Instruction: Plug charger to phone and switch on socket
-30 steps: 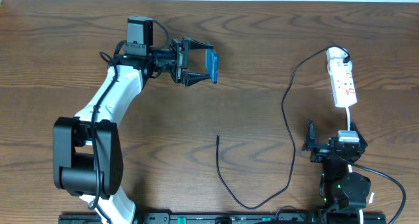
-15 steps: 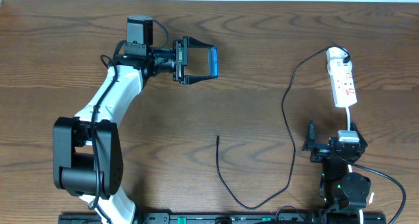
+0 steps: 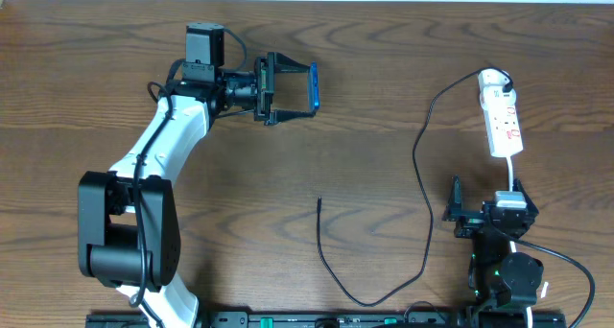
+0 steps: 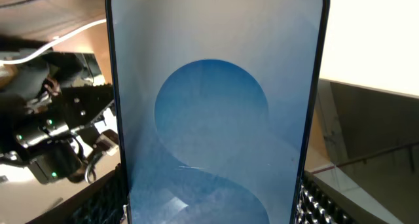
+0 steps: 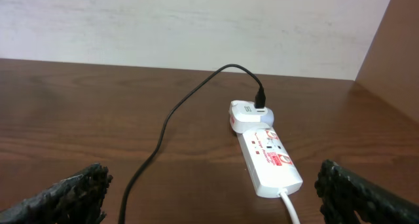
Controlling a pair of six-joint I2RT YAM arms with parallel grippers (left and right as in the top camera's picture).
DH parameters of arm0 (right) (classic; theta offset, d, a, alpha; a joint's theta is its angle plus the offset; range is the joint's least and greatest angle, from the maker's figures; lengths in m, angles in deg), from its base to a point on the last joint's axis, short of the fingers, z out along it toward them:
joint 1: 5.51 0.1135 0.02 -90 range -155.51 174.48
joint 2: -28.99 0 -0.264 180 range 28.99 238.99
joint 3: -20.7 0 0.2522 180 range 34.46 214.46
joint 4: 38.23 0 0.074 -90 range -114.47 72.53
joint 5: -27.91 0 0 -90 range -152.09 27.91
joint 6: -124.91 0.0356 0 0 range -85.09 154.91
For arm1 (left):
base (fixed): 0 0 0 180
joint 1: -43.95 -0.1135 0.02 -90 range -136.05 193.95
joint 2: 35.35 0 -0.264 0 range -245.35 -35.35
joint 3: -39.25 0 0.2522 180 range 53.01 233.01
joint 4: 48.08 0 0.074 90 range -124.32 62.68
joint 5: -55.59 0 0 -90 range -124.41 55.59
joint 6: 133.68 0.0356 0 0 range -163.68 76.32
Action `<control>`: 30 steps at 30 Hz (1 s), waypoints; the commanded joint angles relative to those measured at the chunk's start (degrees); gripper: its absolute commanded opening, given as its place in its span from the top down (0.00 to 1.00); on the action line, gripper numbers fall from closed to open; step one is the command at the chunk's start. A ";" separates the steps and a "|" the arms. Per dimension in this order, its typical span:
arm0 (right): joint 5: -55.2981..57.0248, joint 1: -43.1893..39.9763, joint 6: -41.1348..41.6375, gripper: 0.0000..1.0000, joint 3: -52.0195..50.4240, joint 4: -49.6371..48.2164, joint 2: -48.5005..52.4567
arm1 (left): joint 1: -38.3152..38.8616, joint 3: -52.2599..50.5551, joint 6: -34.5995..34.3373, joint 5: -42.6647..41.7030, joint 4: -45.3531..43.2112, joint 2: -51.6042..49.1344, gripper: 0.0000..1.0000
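Note:
My left gripper [image 3: 303, 88] is shut on the phone [image 3: 314, 87], holding it above the back middle of the table, seen nearly edge-on from overhead. In the left wrist view the phone's light blue screen [image 4: 216, 119] fills the frame between my dark fingers [image 4: 319, 204]. The charger [image 3: 428, 213], a thin black cable, runs from a white adapter [image 5: 247, 114] on the socket [image 3: 502, 117] down in a long loop; its free tip [image 3: 318, 201] lies on the table's middle. My right gripper [image 5: 213, 178] stands open and empty, just short of the socket [image 5: 268, 158].
The wooden table [image 3: 384, 40] runs to a pale wall at the back. The socket's white cord [image 5: 291, 207] leads toward my right arm's base [image 3: 504, 270]. My left arm [image 3: 163, 146] stretches across the left side.
The left wrist has rolled, turning the phone from a tilted face-on pose to nearly edge-on from above. The right arm and the cable have not moved.

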 commanded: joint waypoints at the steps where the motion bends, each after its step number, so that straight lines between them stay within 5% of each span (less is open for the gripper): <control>1: 0.11 -0.28 -0.74 0.01 -0.11 0.20 -0.46 | -0.13 1.57 -2.93 -3.82 -0.33 2.32 0.92; 23: 0.11 -0.28 -0.74 0.01 -0.11 0.20 -0.46 | -0.13 1.57 -2.89 -3.78 -0.31 2.32 0.93; 30: 0.11 -0.28 -0.74 0.01 -0.11 0.20 -0.46 | -0.13 1.57 3.39 -3.80 -4.42 2.32 0.93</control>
